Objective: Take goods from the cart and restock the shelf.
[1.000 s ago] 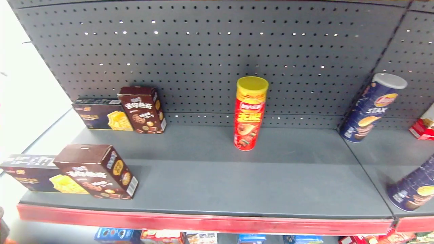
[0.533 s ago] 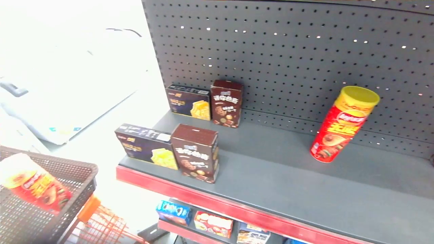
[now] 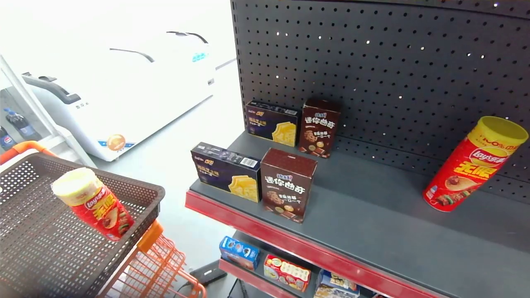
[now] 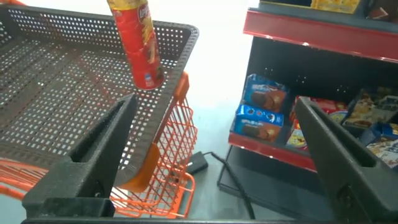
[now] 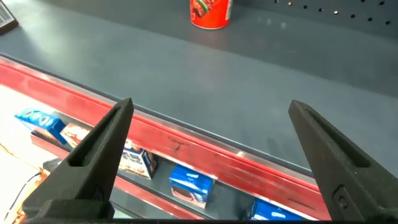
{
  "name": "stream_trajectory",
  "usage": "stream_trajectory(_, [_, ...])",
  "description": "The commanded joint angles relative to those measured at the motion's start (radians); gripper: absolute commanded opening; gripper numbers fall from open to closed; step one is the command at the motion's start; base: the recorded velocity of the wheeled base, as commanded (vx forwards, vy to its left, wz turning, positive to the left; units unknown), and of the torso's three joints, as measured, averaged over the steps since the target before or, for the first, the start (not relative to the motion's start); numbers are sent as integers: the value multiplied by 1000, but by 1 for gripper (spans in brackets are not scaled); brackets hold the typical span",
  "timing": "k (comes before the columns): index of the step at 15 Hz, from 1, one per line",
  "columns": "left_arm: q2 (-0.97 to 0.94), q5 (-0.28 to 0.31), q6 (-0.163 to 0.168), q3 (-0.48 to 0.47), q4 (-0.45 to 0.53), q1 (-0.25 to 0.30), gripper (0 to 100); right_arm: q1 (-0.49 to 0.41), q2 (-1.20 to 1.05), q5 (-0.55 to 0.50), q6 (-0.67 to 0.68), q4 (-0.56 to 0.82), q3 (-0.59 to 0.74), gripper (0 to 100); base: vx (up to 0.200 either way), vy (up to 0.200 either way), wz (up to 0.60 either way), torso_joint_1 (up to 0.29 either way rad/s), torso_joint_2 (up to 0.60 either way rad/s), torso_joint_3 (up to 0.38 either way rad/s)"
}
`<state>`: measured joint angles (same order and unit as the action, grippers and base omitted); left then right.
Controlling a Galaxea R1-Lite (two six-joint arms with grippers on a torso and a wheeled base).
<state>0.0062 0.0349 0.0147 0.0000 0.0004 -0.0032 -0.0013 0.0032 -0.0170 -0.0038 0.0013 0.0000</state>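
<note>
A red chips can with a pale yellow lid stands tilted in the dark mesh cart basket at the left. In the left wrist view that can rises at the basket's far right corner. My left gripper hangs open, below and in front of the can, holding nothing. A matching red can stands on the grey shelf against the pegboard. My right gripper is open before the shelf's red front edge, with that can farther in.
Two dark blue boxes and two brown cookie boxes fill the shelf's left end. Packaged goods sit on the lower shelf. The orange cart frame and a white freezer stand left of the shelf.
The head camera has swung left, so the shelf slid right in the picture and the cart with its can came into view. The goods themselves have not moved.
</note>
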Motion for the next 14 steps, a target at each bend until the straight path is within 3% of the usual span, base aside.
stream_trajectory(1, [0, 0, 1, 0, 0, 0, 100, 0, 1, 0, -1, 0, 0, 100, 0, 0, 0, 0, 0, 0])
stream_trajectory(6, [0, -21, 1, -2, 3, 0, 100, 1, 1, 0, 1, 0, 0, 100, 0, 0, 0, 0, 0, 0])
stream_trajectory(7, [1, -78, 22, -66, 7, 0, 100, 1, 1, 0, 1, 0, 0, 100, 0, 0, 0, 0, 0, 0])
stream_trajectory(8, [26, -89, 44, -156, 52, 0, 100, 1, 1, 0, 1, 0, 0, 100, 0, 0, 0, 0, 0, 0])
stream_trajectory(10, [178, -125, 48, -293, 185, -4, 100, 1, 1, 0, 1, 0, 0, 100, 0, 0, 0, 0, 0, 0])
stream_trajectory(14, [460, -168, 45, -333, 144, 0, 100, 1, 1, 0, 1, 0, 0, 100, 0, 0, 0, 0, 0, 0])
